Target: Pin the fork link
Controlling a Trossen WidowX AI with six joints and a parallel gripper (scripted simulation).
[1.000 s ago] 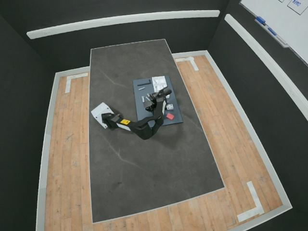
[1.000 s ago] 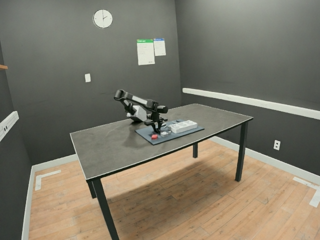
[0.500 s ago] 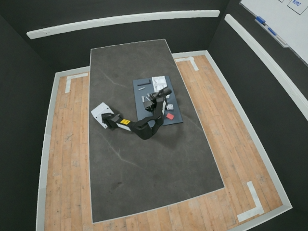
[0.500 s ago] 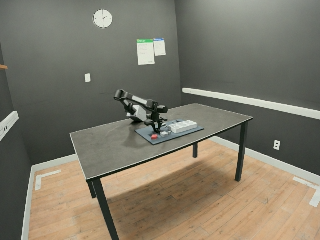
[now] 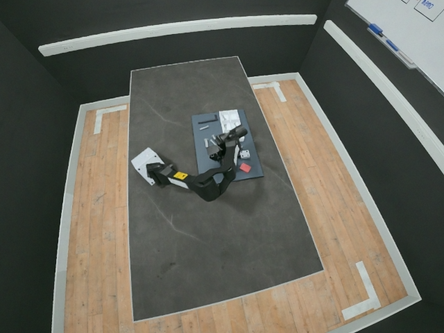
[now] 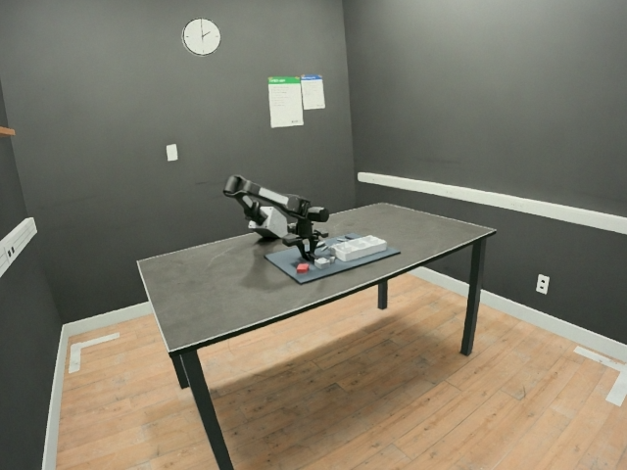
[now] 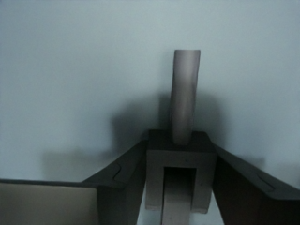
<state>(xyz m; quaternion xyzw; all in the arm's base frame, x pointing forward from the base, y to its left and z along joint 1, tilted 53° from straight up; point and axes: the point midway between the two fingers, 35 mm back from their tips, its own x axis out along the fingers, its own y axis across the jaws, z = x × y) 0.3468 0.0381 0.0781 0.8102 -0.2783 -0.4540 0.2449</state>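
Gripper is clamped part-closed on the grey U-shaped metal fork link, held over the slate-blue work mat. Dark fingers are pressed on both cheeks. A grey cylindrical rod, blurred, is seen extending beyond the fork. Farther off on the mat, the white parts box is seen, beyond the arm.

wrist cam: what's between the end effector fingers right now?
The fork link: the end effector is shut on its grey block, one finger against each side. The link's round shank projects ahead over bare mat.
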